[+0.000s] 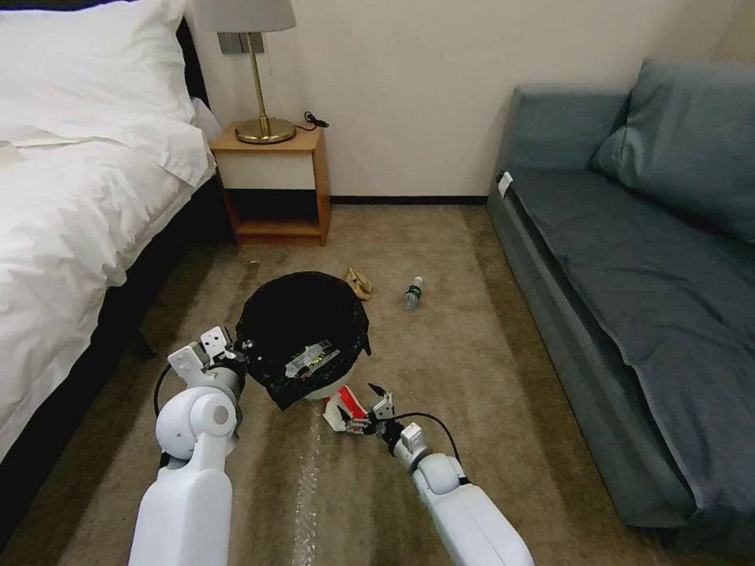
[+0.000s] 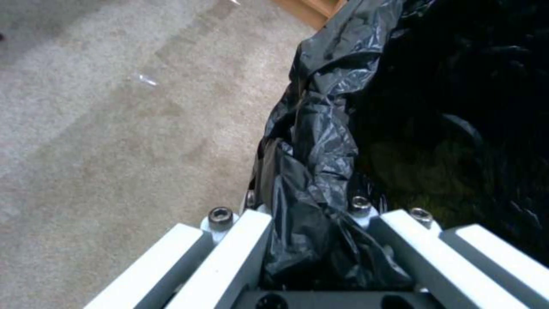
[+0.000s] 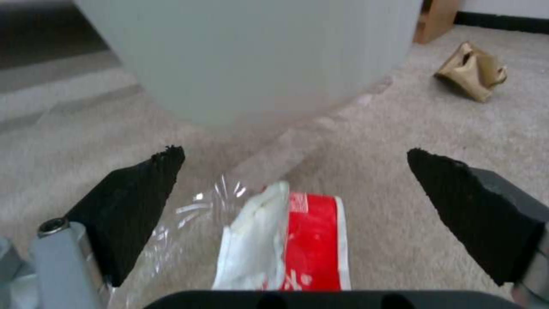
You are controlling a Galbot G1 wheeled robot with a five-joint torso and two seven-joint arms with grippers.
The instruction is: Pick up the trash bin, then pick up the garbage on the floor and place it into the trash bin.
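The trash bin (image 1: 303,334), white with a black bag liner, is held up off the carpet in front of me, and a shiny wrapper (image 1: 311,359) lies inside it. My left gripper (image 1: 238,351) is shut on the bin's lined rim (image 2: 320,171). My right gripper (image 1: 363,407) is low beside the bin's white wall (image 3: 257,56) and open (image 3: 291,152). A red-and-white paper carton (image 3: 286,240) lies on the carpet between its fingers, and I cannot tell if they touch it. Beyond the bin lie a gold-brown wrapper (image 1: 359,283) (image 3: 472,71) and a small clear plastic bottle (image 1: 412,293).
A bed (image 1: 71,196) runs along the left. A wooden nightstand (image 1: 275,185) with a lamp stands at the back wall. A grey-blue sofa (image 1: 629,259) fills the right side. Open carpet (image 1: 472,369) lies between the bin and the sofa.
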